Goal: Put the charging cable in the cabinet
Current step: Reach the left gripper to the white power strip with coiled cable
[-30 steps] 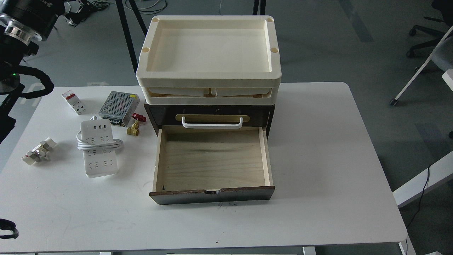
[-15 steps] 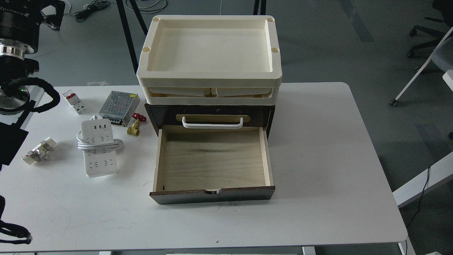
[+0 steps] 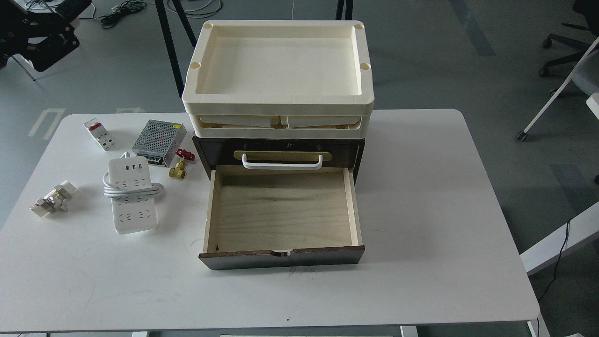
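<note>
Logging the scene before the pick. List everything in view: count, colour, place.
power strip: 1, white, cord wound round its middle, table left of cabinet
cabinet: 1, dark brown, table centre
drawer: 1, pale wood, pulled open, nothing visible inside
handle: 1, white bar on brass plate, upper cabinet front
trays: at least 2, cream, stacked on cabinet
supply box: 1, silver perforated, behind power strip
valve: 1, brass with red knob, between supply box and cabinet
block: 1, white with red tab, far left rear
fitting: 1, white and metal, left edge
table: 1, white
left pincer: 1, black, top left corner above floor, fingers hard to tell apart
right pincer: not in view
</note>
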`<state>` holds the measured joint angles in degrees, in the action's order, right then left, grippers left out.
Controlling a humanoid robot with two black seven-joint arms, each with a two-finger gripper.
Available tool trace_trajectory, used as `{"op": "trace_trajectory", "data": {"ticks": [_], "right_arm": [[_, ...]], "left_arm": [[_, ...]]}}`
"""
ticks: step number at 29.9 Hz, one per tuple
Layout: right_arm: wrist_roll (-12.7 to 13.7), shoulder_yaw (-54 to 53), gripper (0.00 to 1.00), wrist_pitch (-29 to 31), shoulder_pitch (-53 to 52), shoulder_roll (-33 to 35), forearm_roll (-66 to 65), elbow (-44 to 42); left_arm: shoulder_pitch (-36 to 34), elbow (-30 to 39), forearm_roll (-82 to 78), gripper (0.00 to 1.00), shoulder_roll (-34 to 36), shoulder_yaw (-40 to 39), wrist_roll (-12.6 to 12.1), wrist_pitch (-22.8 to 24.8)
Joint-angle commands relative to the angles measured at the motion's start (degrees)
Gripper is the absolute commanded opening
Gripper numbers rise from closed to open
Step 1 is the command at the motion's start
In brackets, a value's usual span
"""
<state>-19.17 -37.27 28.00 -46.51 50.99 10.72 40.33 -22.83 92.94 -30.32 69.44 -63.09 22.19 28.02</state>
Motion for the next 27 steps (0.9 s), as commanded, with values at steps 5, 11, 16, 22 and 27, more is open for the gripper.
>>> {"op": "trace_trajectory", "data": {"ticks": [5, 11, 16, 22, 27], "right_arm": [[0.0, -0.3, 1.00, 0.0, 2.4, 0.4, 0.7, -1.7], [0.0, -0.3, 1.00, 0.0, 2.5, 0.0, 0.8, -3.0], [0.0, -0.3, 1.00, 0.0, 2.6, -0.3, 0.8, -3.0], [0.0, -0.3, 1.00, 0.0, 3.7, -0.3, 1.0, -3.0], [0.0, -0.3, 1.00, 0.0, 5.0, -0.3, 1.1, -3.1]], "left_arm": [[0.6, 5.8, -44.1, 1.00, 3.7, 4.0, 3.9, 0.0], [0.0, -2.2, -80.6, 0.98, 2.6, 19.2, 5.8, 0.0], [-5.0, -15.2, -87.7, 0.98, -6.5, 25.2, 5.8, 0.0], [-11.2, -21.3, -92.6, 0.98, -13.0, 31.2, 5.8, 0.0], [-17.1, -29.6, -94.7, 0.98, -16.7, 39.1, 5.8, -1.3]]}}
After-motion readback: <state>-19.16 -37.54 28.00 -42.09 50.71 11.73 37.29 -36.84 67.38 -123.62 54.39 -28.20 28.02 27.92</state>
